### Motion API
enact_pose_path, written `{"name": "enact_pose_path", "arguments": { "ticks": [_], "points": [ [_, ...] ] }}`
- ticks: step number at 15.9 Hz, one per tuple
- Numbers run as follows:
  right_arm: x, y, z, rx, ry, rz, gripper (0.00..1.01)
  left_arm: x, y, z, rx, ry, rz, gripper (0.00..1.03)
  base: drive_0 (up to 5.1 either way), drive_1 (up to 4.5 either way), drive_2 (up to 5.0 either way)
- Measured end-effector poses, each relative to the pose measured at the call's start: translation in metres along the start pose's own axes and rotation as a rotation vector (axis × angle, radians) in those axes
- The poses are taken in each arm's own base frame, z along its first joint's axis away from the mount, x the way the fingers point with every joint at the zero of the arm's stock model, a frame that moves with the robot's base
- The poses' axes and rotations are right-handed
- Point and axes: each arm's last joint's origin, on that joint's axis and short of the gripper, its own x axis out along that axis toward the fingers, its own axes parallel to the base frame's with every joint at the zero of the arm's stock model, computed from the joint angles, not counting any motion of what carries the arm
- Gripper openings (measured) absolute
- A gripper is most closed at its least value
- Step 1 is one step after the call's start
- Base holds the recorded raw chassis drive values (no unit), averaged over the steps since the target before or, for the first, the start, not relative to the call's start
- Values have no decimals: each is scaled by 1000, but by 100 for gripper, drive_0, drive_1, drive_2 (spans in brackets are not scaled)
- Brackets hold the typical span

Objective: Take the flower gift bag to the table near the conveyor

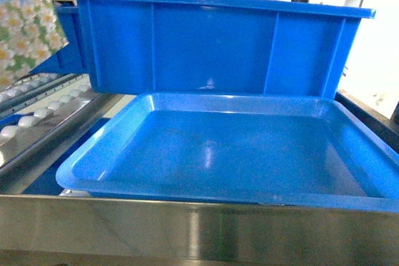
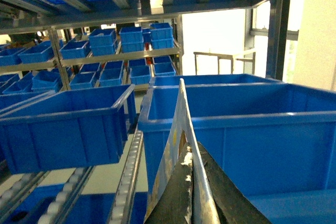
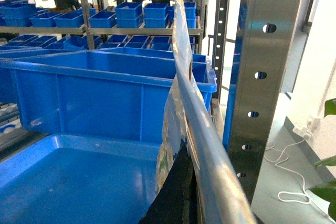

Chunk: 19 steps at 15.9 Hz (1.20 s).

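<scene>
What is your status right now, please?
Left gripper shut on flower gift bag, held aloft. Right gripper shut on second bag. Table unseen; blue bin, tray ahead.

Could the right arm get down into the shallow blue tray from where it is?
Probably yes. The tray lies open just below the right hand, with nothing in it and the bin behind it. But that hand seems already shut on the bag.

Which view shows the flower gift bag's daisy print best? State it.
Head view: the flower gift bag faces the camera at top left, daisies plain. Both wrist views see it nearly edge-on, print barely visible.
</scene>
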Motion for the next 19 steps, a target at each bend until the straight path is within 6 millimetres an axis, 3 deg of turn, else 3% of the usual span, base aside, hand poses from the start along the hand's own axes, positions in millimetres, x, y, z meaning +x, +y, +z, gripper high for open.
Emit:
{"name": "enact_pose_path", "arguments": {
  "ticks": [2,4,13,19],
  "points": [
    [0,0,0,0,0,0,2,-35,-1,-1,29,-8,8,2,0,0,0],
    [0,0,0,0,0,0,2,-52,-1,2,45,-31,32,2,-235,186,57],
    [0,0,0,0,0,-4,2,-51,0,3,66,-30,39,2,-492,252,252],
    [1,0,-1,-2,7,-1,2,-51,0,3,66,-30,42,2,-456,82,397]
  ]
}}
